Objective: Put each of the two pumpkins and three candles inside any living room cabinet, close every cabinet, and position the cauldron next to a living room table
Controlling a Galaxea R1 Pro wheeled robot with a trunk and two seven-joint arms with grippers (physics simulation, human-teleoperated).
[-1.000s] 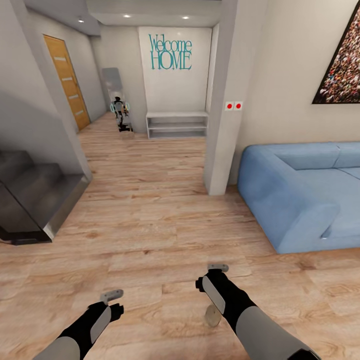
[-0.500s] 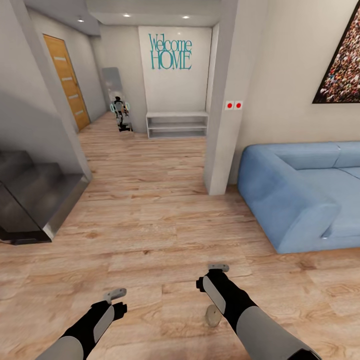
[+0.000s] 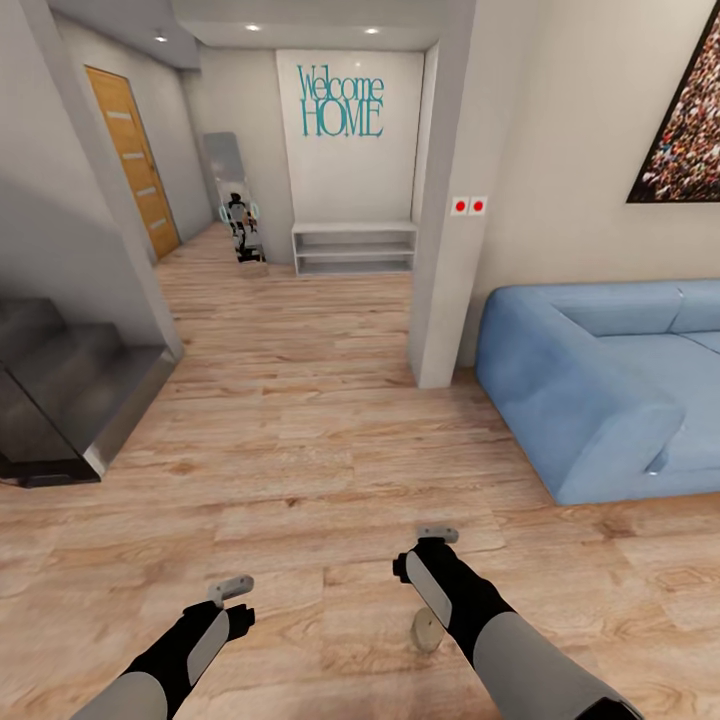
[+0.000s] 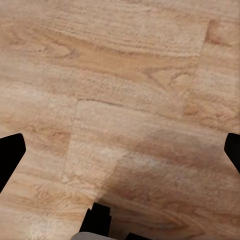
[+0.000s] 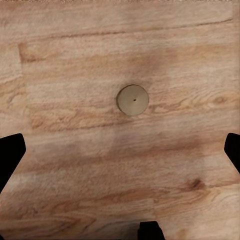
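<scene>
Wooden plank flooring is spread across the head view, running from the foreground up a hallway to a white wall on which the teal lettering "Welcome HOME" is mounted. A low white open shelf unit is set against that wall, and an orange-brown door is seen along the hallway's left side. Dark grey stairs are placed at the left, a blue sofa at the right against a pale wall, and a square pillar bearing two red-dotted switches stands between the hallway and the sofa. A dark-framed picture is hung above the sofa.

Both arms are held low over the floor. The left gripper is held with its fingers spread wide, as is shown in the left wrist view, where the black fingertips are seen at opposite edges with bare planks between them. The right gripper is likewise spread apart, nothing being pinched; its fingertips are seen at the two edges of the right wrist view. One candle, a stubby grey-beige cylinder with a tiny wick, is stood upright on the floor beneath the right gripper, apart from the fingers. In the head view the candle is partly covered by the right forearm.
</scene>
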